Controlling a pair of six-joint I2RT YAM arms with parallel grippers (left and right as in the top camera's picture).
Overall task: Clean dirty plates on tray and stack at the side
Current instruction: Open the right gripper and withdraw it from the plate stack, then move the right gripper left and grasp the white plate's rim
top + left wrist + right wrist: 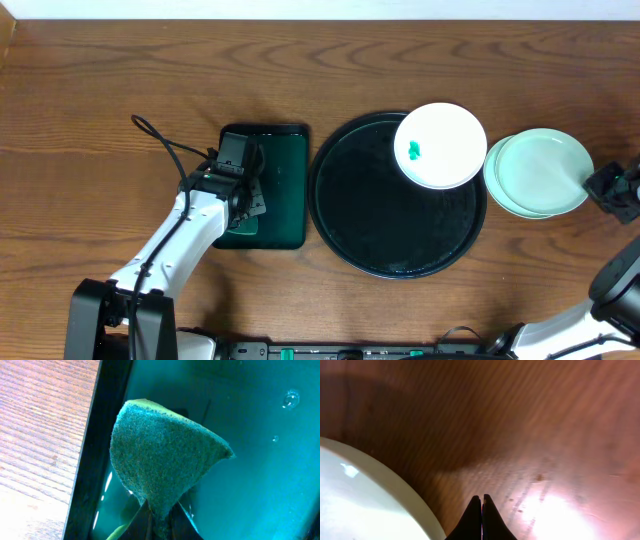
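A white plate (pixel 440 145) with a small green smear (pixel 414 151) lies on the upper right part of the round black tray (pixel 380 220), overhanging its rim. Two pale mint plates (pixel 540 172) are stacked on the table just right of the tray. My left gripper (pixel 240 195) hangs over the rectangular green tray, shut on a green sponge (pixel 160 455) pinched between its fingertips (pixel 161 527). Beside the stack's right edge my right gripper (pixel 605 185) is shut on nothing; in its wrist view the tips (pixel 482 500) meet over bare wood, with a plate rim (pixel 365 505) at the lower left.
The dark green rectangular tray (pixel 285 190) sits left of the black tray, and its wet floor (pixel 250 460) shows a few droplets. A black cable (pixel 165 145) loops over the table by the left arm. Wooden table (pixel 100 80) surrounds everything.
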